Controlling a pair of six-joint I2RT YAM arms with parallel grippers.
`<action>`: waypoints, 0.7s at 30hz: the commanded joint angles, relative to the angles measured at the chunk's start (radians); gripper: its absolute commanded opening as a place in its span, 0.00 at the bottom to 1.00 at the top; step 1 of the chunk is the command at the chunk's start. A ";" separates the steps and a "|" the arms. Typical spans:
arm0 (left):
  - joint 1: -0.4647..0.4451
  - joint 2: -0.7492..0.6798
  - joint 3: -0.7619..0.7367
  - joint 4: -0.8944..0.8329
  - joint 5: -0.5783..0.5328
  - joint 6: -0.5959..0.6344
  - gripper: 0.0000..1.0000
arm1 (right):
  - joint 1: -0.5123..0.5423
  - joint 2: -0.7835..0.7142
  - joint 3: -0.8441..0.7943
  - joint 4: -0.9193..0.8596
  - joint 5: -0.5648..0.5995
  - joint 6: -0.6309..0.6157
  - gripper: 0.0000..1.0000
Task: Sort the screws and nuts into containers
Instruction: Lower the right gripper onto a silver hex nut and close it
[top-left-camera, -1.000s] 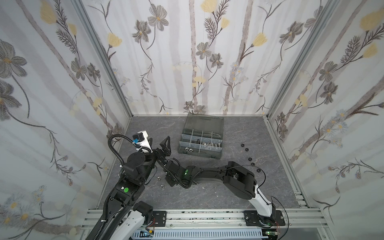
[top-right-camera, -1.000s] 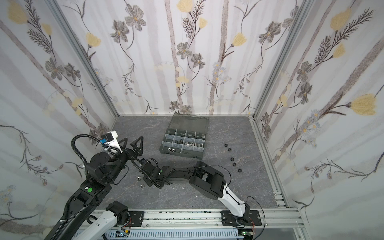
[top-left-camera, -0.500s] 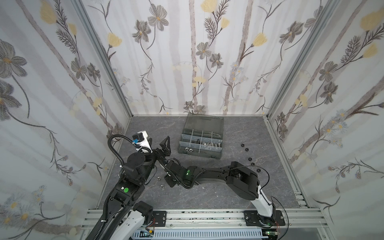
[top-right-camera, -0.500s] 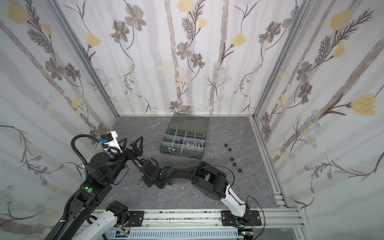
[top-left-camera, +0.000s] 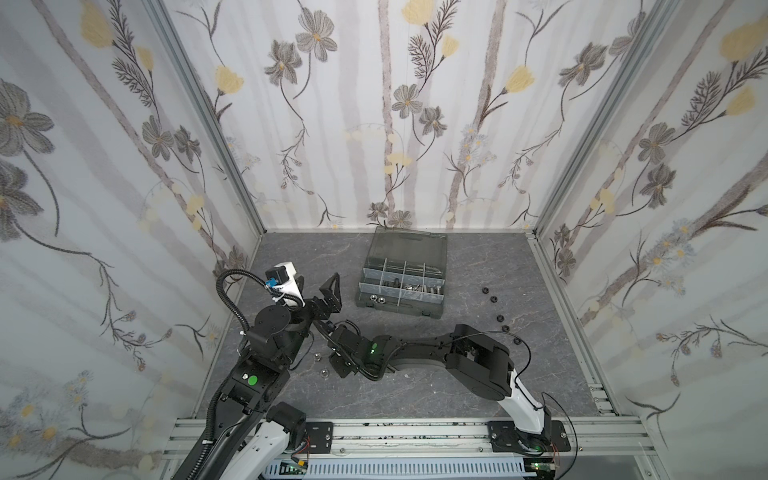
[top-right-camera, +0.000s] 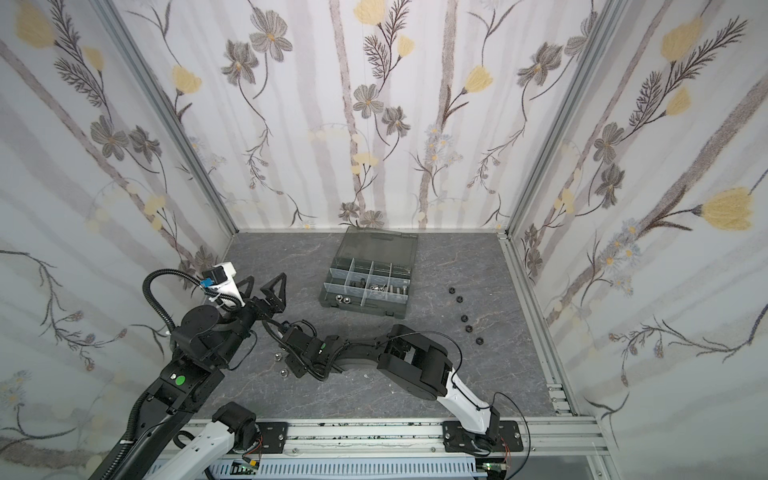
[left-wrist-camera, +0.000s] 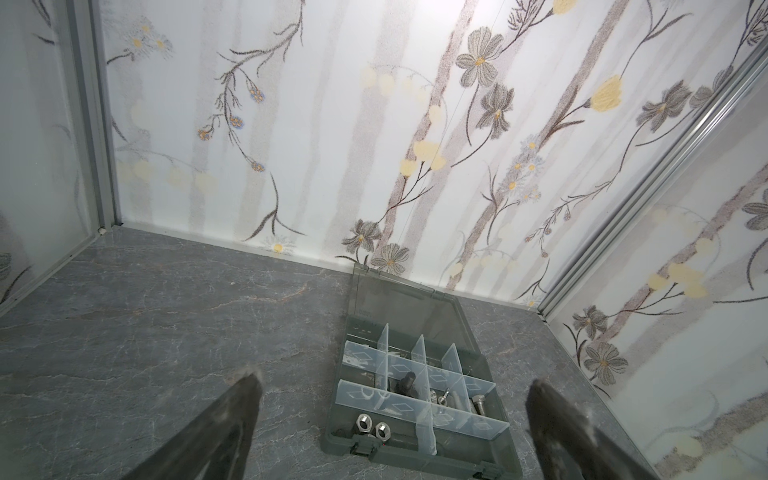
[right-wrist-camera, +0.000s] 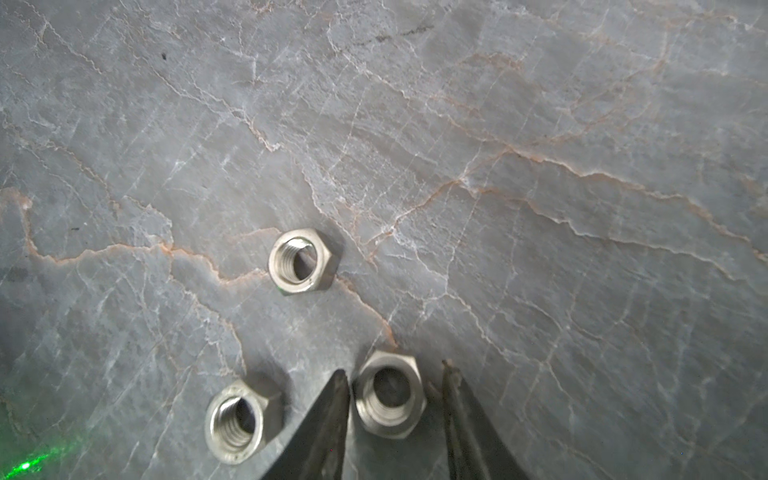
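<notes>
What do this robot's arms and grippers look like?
Both arms, left arm and right arm, are black blocky links on white base segments, each with a green light. A ribbed black cable loops over the left one. The left gripper and right gripper have dark, tapering fingers.

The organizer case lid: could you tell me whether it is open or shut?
Open. The lid lies back behind the case, leaving its compartments uncovered.
</notes>
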 joint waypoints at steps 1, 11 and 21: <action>0.000 0.000 -0.002 0.032 -0.013 0.001 1.00 | 0.001 0.015 0.007 -0.015 0.015 0.000 0.35; 0.001 -0.002 -0.001 0.031 -0.018 0.004 1.00 | 0.002 0.002 0.000 -0.023 0.061 -0.004 0.22; 0.000 0.000 -0.003 0.032 -0.023 0.004 1.00 | -0.029 -0.078 -0.054 0.019 0.056 0.014 0.18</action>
